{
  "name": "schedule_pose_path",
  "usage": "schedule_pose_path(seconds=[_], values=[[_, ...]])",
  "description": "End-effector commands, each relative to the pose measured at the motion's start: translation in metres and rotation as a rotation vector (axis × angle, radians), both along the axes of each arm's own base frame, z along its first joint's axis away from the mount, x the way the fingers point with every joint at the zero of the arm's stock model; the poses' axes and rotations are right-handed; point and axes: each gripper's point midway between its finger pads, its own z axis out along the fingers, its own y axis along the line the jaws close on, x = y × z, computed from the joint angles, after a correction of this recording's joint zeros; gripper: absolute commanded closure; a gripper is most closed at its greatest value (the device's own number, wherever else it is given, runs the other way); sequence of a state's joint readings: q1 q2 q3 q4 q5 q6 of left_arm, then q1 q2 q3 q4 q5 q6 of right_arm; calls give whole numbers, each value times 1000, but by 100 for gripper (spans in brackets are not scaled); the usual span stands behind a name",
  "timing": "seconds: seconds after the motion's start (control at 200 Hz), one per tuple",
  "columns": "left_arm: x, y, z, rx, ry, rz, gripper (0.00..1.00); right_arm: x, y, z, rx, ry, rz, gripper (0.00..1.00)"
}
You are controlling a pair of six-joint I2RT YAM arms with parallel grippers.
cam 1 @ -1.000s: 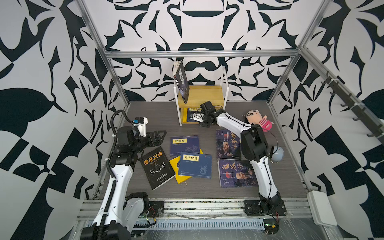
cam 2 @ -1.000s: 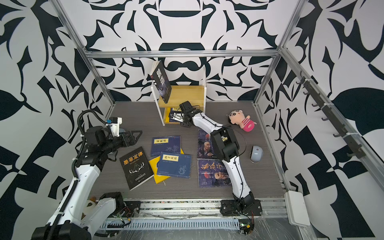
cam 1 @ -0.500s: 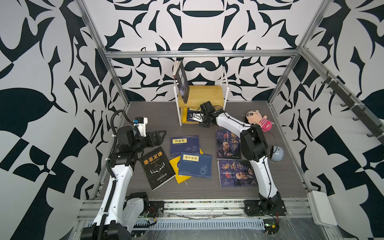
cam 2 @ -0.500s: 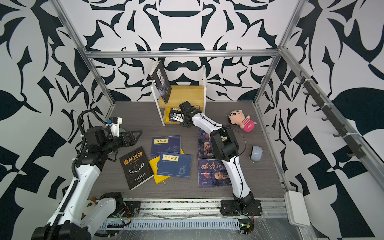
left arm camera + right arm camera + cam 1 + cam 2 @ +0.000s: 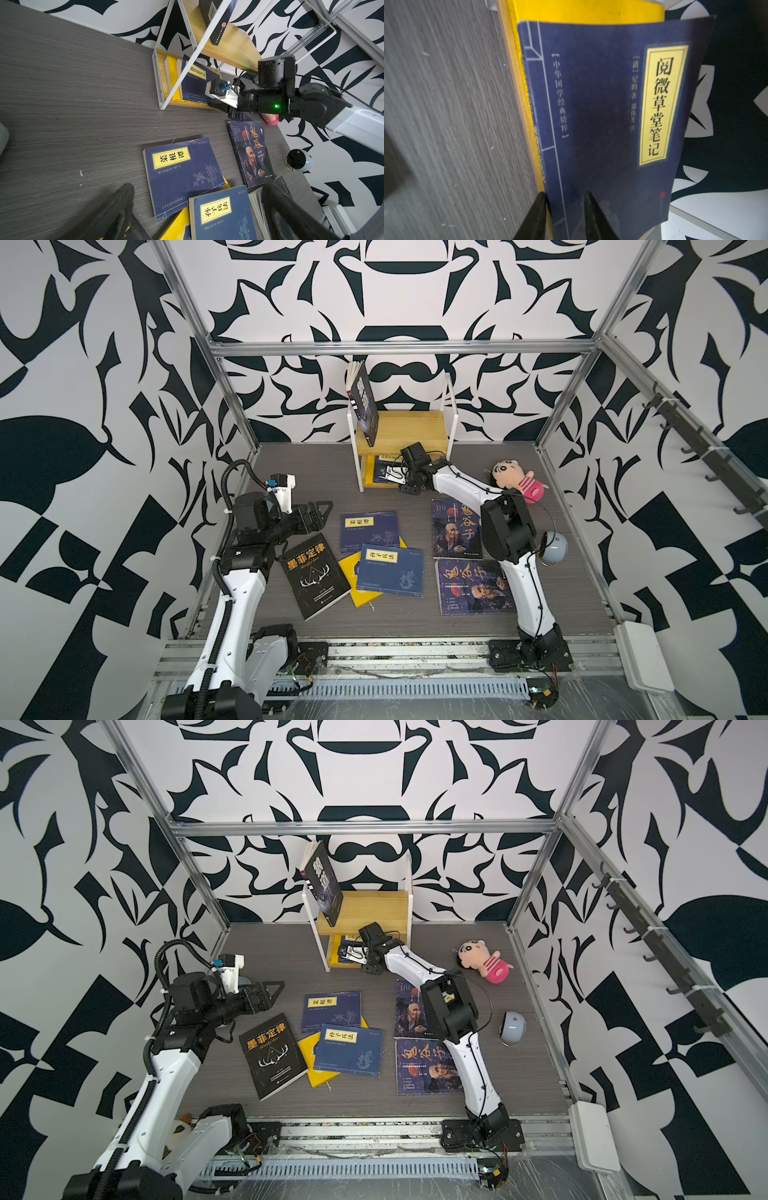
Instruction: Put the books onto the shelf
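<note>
1 navy book (image 5: 602,116) on the shelf (image 5: 409,430) sits between right jaws, grip unclear; left jaws gape empty

Black-and-white leaf-patterned walls (image 5: 83,364); grey woodgrain table (image 5: 307,472); shelf (image 5: 411,429) at upper centre with pale yellow boards, white frame; navy books (image 5: 368,531) with yellow labels mid-frame; pink-striped doll (image 5: 519,483) right

Bright, even, diffuse light; shadows faint. Top views sharp, frame rails (image 5: 399,348) bowed toward edges. Right wrist view: right gripper (image 5: 564,199) blurred, navy book (image 5: 602,116) slightly soft.
</note>
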State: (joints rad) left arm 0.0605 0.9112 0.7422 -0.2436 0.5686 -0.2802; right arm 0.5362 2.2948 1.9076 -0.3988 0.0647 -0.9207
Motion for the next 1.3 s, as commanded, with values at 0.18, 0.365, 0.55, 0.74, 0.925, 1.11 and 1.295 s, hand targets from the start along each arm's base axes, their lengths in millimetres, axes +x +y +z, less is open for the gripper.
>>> schedule_pose_path(seconds=[0.18,0.365,0.55,0.74,0.925,1.11,1.295], values=[[-2,-2,2,-5,-15,-16,0,7,-9,45,34,-94,-17,68],[-1,-2,2,1,-15,-14,1,2,-10,54,49,-96,-21,65],[1,4,2,27,-6,10,0,-35,2,92,170,-77,-35,54],[11,28,1,60,64,142,0,-102,35,133,352,26,-91,45],[17,59,-9,173,182,277,1,-162,74,148,627,195,-244,40],[4,98,-29,208,355,442,0,-199,108,132,853,513,-453,39],[-16,111,-71,3,587,544,1,-219,146,91,886,721,-559,40]])
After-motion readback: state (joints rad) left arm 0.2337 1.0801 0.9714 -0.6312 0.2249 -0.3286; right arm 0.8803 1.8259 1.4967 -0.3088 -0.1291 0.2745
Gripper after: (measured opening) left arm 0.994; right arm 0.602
